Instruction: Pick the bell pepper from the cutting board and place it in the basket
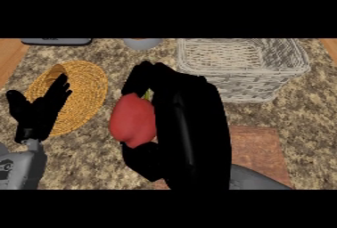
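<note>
Bell pepper (133, 120), red with a touch of green at its top, is seen at the centre of the frame, held by the right hand (191, 133). The fingers are curled over its upper end and the thumb is hooked beneath its lower end, so the hand is closed round it. The pepper is placed left of the reddish-brown cutting board (258, 151), which is largely covered by the hand and forearm at the lower right. It is also below and left of the pale wicker basket (263, 78) at the upper right, and outside it. The left hand (38, 111) is shown open at the left edge, fingers straight and pointing up, overlapping a round woven plate (87, 87) on the speckled counter (304, 124).
</note>
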Controlling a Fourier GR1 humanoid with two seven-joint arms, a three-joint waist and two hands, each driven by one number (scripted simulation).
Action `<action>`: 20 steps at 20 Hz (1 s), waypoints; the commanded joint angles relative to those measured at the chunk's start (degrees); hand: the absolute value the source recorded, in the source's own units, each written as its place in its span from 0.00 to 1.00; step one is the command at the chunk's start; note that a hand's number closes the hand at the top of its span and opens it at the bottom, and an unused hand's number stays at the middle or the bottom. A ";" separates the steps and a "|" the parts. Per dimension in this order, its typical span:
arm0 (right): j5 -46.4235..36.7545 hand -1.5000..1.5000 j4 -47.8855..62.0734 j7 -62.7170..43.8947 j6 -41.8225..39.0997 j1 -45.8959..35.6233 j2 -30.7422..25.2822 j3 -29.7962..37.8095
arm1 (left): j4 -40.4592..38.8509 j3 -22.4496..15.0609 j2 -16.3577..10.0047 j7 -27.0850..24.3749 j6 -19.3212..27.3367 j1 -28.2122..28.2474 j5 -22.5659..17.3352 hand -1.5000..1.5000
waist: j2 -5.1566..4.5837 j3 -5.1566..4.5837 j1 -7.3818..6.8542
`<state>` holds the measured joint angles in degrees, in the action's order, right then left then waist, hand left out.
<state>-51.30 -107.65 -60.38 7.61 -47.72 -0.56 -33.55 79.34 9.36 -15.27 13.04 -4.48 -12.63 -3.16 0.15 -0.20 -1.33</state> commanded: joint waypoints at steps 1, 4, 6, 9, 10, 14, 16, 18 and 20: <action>0.75 1.00 7.68 -6.30 -5.80 -12.06 0.53 9.52 | 2.21 1.24 -1.25 0.83 -1.12 0.21 -1.53 0.50 | 0.06 0.09 0.02; 0.16 1.00 13.54 -0.80 -3.40 -11.50 0.54 12.81 | -1.91 0.24 -0.10 1.14 1.45 -4.19 1.00 0.50 | -0.26 0.16 1.17; 1.48 1.00 17.43 2.87 -2.36 -11.08 0.06 15.54 | 2.12 -0.59 1.80 0.94 1.79 1.48 0.72 0.50 | -0.17 0.19 0.62; 2.88 1.00 15.91 5.11 -5.11 -10.19 -1.97 18.10 | -0.26 -1.30 2.04 1.12 2.79 -1.30 2.42 0.50 | -0.12 0.19 1.29; 4.50 1.00 23.22 10.17 -2.33 -11.58 -2.77 20.72 | 4.76 -0.06 0.06 3.93 0.09 0.13 -0.56 0.50 | -0.19 0.20 0.53; 5.58 1.00 24.83 17.59 -1.86 -8.19 -6.01 22.94 | -3.87 1.62 -0.05 -1.73 -0.28 -1.10 0.10 0.50 | -0.37 0.18 1.16; 5.69 1.00 25.53 21.43 1.28 -3.14 -5.46 22.90 | 0.73 1.07 -0.16 -0.41 -0.28 1.21 0.21 0.50 | -0.22 0.21 0.90; 6.14 1.00 29.08 23.16 2.72 -5.24 -3.80 24.72 | -0.78 2.31 -1.36 -0.61 -1.51 0.25 -0.68 0.50 | -0.22 0.20 0.87; 8.05 1.00 28.81 26.30 2.85 -3.89 -5.03 26.93 | 2.08 1.32 -0.09 1.94 -1.20 0.84 -1.16 0.50 | -0.18 0.21 0.91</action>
<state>-45.18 -81.03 -39.82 8.84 -53.95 -4.76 -9.47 79.62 10.29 -15.05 13.27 -4.49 -12.54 -3.01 -0.08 -0.01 -0.41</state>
